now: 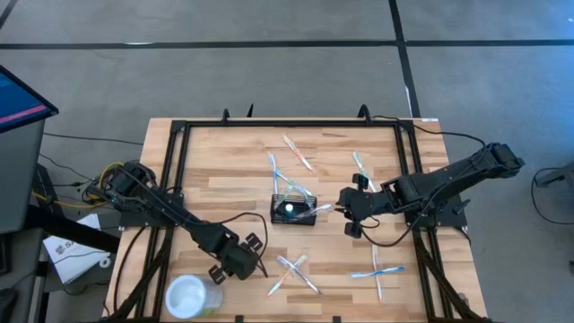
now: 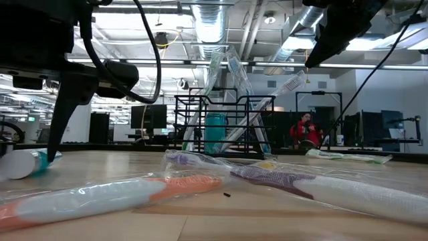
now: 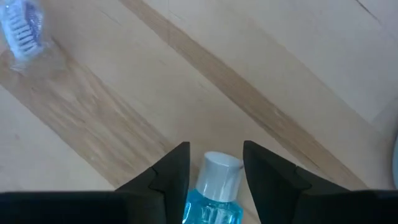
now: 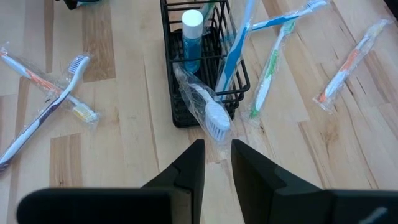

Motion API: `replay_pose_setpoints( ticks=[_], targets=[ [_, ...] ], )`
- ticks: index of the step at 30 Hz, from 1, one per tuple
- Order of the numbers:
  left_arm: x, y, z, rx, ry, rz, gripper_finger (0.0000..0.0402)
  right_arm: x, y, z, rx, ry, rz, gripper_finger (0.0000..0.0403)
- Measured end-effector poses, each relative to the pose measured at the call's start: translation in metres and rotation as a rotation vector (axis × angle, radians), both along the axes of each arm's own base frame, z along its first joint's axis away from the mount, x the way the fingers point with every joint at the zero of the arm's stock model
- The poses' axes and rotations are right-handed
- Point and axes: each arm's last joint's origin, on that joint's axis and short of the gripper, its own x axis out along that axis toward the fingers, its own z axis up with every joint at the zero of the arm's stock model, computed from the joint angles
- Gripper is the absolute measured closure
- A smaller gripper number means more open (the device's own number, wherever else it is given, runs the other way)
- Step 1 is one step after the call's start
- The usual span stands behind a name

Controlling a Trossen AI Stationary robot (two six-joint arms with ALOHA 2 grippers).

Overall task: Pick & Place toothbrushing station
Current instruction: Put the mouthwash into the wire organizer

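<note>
The left tool (image 1: 235, 257) gripped a blue bottle (image 3: 214, 194) near the cup (image 1: 190, 295). At desk (image 1: 224, 161) centre stood the toothbrushing station (image 1: 294, 211), probably light, stiff wire, best taken by its rim. The right tool (image 1: 352, 213), beside it, stood slightly parted, empty.

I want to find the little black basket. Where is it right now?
In the high view, the black wire caddy stands in the middle of the table, toothbrushes sticking out of it. The right claw is just beside it, and two crossed toothbrushes lie nearer the table's front edge.
</note>
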Motion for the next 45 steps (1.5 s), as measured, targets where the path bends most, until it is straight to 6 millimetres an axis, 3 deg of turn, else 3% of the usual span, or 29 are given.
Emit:
replay_pose_setpoints(
  ticks=[9,39,45],
  targets=[
    [-0.01,0.005,-0.014,-0.02,0.033,0.015,0.027,0.0,0.0,0.0,0.002,0.001,0.002,0.0333],
    [-0.006,0.011,-0.015,0.021,-0.002,0.05,0.0271,0.0,0.0,0.0,0.002,0.0,0.002,0.0333],
    [-0.003,0.014,-0.015,0.024,-0.011,0.066,0.0303,0.0,0.0,0.0,0.002,0.0,0.001,0.0333]
  ],
)
